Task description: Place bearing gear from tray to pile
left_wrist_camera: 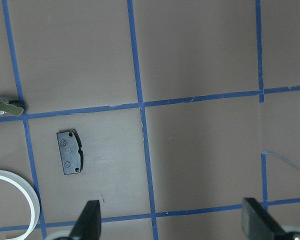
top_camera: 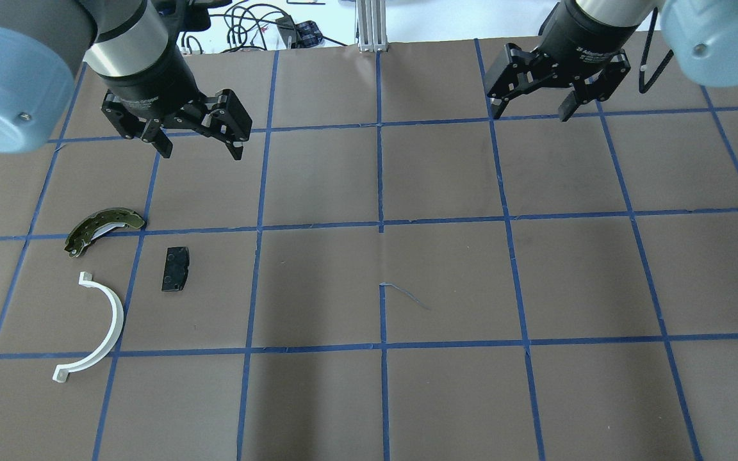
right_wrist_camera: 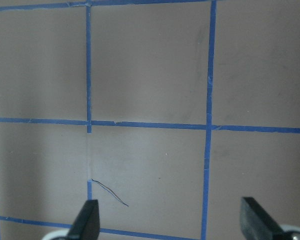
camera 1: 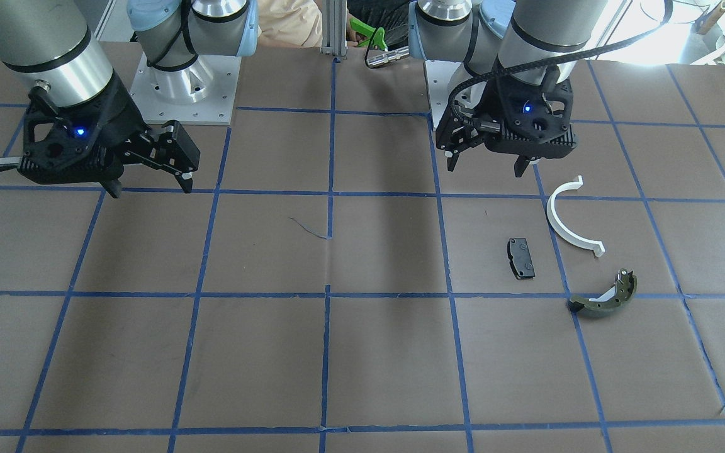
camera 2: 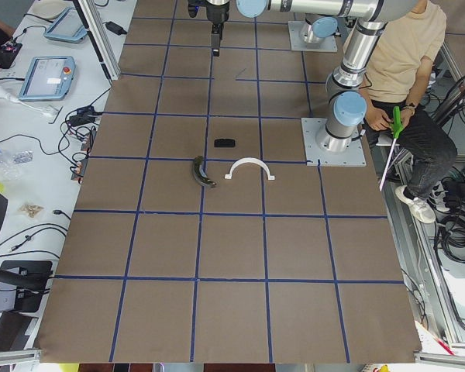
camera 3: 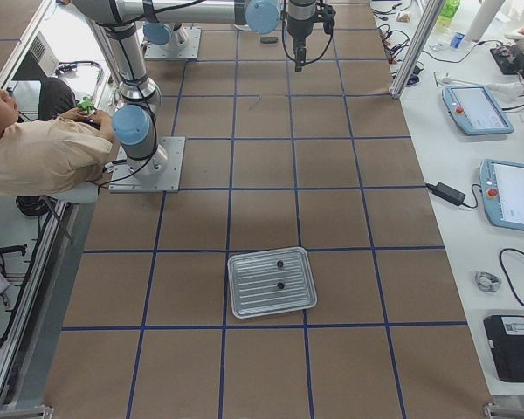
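stretching under everything, the brown table (top_camera: 446, 282) is ruled into squares by blue tape. the left arm (top_camera: 132, 57) and the right arm (top_camera: 599, 25) both hang above it, well apart from each other and touching nothing.

the tray (camera 3: 244, 301), a shallow pale rectangle with a ridged floor, lies flat at the robot's right end of the table. only in the exterior right view does it show whole, and overhead just a sliver of it shows at the edge.

the left gripper (top_camera: 202, 153) hovers over bare paper near the pile, its fingers spread wide with nothing between them. the right gripper (top_camera: 529, 116) hangs the same way, wide apart and empty, well away from the tray.

the pile is three loose parts on the robot's left side, none touching another. the white half-ring (top_camera: 114, 320) lies flat across a tape line. the olive brake shoe (top_camera: 103, 228) rests near it, also on a tape line. the black plate (top_camera: 175, 269) sits just beside both, inside a square.

two small dark parts (camera 3: 279, 263) lie in the tray, one behind the other and apart. they are too small to tell which is the bearing gear.
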You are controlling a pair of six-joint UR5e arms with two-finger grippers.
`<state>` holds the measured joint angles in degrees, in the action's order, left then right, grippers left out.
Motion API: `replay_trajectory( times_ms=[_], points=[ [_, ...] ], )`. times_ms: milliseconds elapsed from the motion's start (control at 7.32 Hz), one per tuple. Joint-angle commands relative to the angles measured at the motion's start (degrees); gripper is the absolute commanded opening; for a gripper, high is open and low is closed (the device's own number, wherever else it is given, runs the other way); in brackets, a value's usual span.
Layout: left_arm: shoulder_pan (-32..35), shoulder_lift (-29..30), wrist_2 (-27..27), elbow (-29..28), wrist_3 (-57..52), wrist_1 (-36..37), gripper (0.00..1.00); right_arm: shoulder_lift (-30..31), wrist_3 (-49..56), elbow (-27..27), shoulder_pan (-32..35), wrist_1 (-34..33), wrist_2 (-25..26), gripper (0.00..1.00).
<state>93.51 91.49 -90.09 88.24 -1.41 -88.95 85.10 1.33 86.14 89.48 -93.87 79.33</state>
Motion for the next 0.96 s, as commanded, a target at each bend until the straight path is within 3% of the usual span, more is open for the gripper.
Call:
replay_trajectory(
  times_ms=[0, 410, 683, 820],
  points=[
    [0.01, 0.00, -0.35, 0.00, 0.01, 0.00, 1.00, 0.32, -0.11, 0.25, 0.00, 0.08, 3.76, 1.00],
    [0.01, 0.00, -0.18, 0.00, 0.01, 0.00, 1.00, 0.33, -0.02, 0.25, -0.44, 0.87, 5.83, 1.00],
    [0.01, 0.00, -0.18, 0.00, 0.10, 0.00, 1.00, 0.59, 0.07, 0.25, -0.27, 0.88, 13.10, 1.00],
    [0.01, 0.00, -0.35, 0.00, 0.10, 0.00, 1.00, 1.29, 0.07, 0.25, -0.27, 0.88, 12.78, 1.00]
  ],
)
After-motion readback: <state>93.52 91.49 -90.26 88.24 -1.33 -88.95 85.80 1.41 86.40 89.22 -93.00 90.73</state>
